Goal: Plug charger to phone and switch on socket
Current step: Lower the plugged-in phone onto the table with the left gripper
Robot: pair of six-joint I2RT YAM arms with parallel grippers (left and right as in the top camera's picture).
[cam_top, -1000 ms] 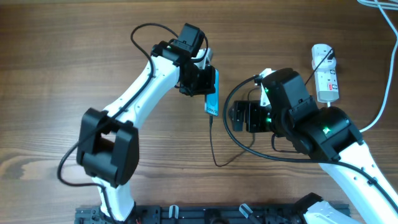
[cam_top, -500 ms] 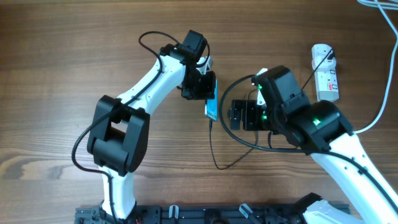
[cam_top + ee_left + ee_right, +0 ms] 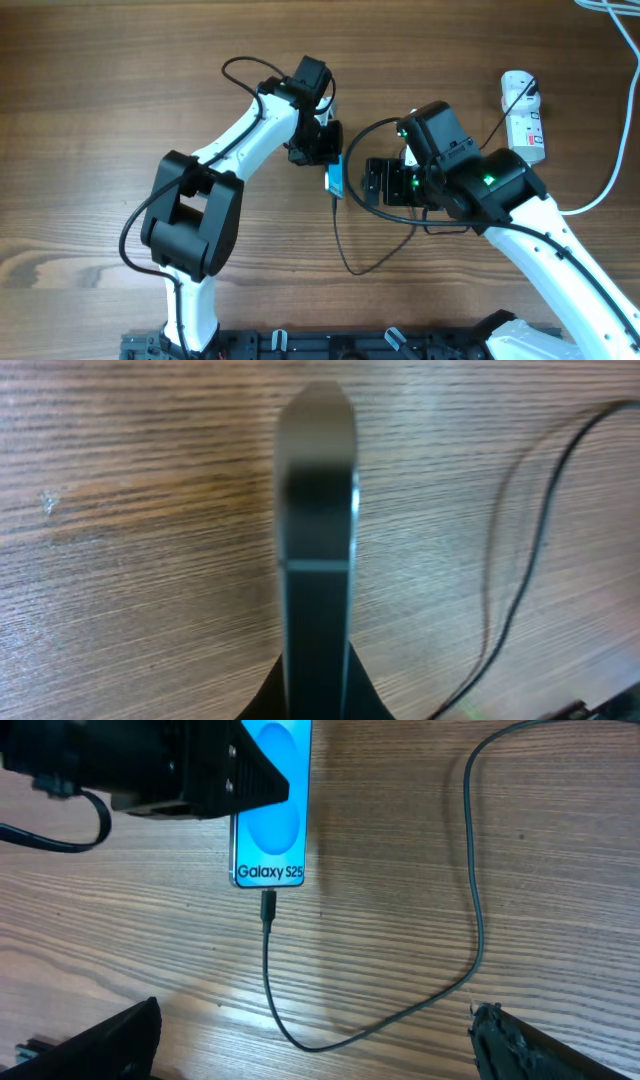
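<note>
The left fingers are pinched nearly closed on the upper part of the small flat smartphone with the cyan screen. How much of it they cover is hidden, because the black finger block sits right over the top of the screen. From the left wrist the phone is only a blurred thin dark slab seen edge-on, with a black wedge at its base, and neither finger shows clearly there. From overhead it looks like a narrow cyan sliver, so it seems tipped up on its side, not lying flat. I can't tell whether its edge touches the brown wooden table.

The black lettering reading "Galaxy S25" is at the phone's free end, facing away from the left fingers. The small dark connector tip of the thin black charger cable sits right at that end, in line with it. Whether it is seated in the port or just short of it is too fine to make out.

The right fingers are spread as wide as they go and hold nothing. They point at the phone's free end, with the cable's loop lying on the table between them and the phone. Only the tips show, at the bottom corners of the right wrist view.

The phone is near the middle of the table. The small white power strip with a red mark lies well apart, near the right edge toward the far corner. Its thick white cord runs off at that corner, cut off by the frame.
</note>
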